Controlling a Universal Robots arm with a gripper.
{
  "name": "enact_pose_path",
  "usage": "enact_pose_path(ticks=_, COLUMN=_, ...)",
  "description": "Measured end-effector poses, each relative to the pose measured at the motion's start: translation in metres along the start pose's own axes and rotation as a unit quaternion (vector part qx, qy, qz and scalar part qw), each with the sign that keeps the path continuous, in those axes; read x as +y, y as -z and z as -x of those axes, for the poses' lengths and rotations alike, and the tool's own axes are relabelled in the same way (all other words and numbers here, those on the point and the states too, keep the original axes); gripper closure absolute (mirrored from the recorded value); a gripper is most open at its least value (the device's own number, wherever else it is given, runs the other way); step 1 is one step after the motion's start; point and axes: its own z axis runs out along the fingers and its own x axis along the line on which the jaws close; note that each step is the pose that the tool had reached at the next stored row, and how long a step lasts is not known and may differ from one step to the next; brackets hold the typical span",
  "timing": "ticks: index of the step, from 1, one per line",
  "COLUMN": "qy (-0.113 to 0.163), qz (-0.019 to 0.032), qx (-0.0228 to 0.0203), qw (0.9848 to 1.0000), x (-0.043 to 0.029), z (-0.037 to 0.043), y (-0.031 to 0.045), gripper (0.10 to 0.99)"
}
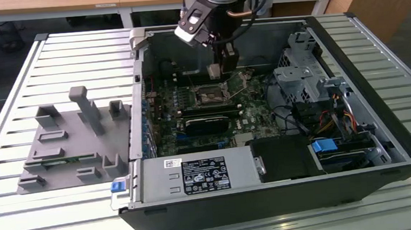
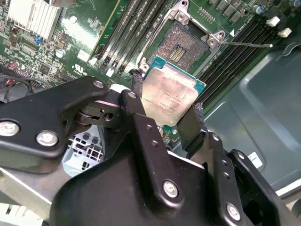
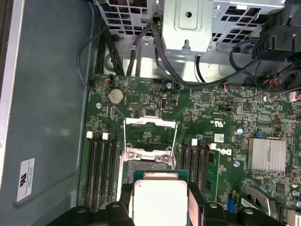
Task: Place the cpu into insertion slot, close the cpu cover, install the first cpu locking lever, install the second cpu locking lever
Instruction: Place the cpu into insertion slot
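Note:
My gripper point(image 2: 167, 100) is shut on the cpu point(image 2: 171, 92), a flat square chip with a silvery-beige face, pinched at two opposite edges by the black fingers point(image 2: 197, 115). It hangs just above the green board and a little to one side of the insertion slot point(image 2: 182, 41), whose dark centre lies bare. In the first wrist view the cpu point(image 3: 160, 200) sits in the gripper point(image 3: 160, 195) in front of the slot point(image 3: 141, 165). The cpu cover point(image 3: 150, 124) is swung open beyond it. A thin locking lever point(image 2: 244, 44) sticks out from the slot's corner. In the exterior view the gripper point(image 1: 217, 71) hovers over the slot point(image 1: 208, 96).
Long black memory slots point(image 3: 101, 169) flank the socket on both sides. A finned heat sink point(image 3: 268, 155), cables point(image 3: 160, 47) and a metal drive cage point(image 1: 297, 81) stand nearby. The open computer case point(image 1: 379, 113) lies on a slatted table beside a grey fixture point(image 1: 70, 140).

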Motion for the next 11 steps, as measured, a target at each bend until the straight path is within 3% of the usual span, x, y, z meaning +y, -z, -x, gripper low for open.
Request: enact_pose_path(ticks=11, qy=-0.001, qz=-0.0006, qx=0.0, qw=1.0, x=-0.0003, z=-0.0003, y=-0.0056, gripper=0.545)
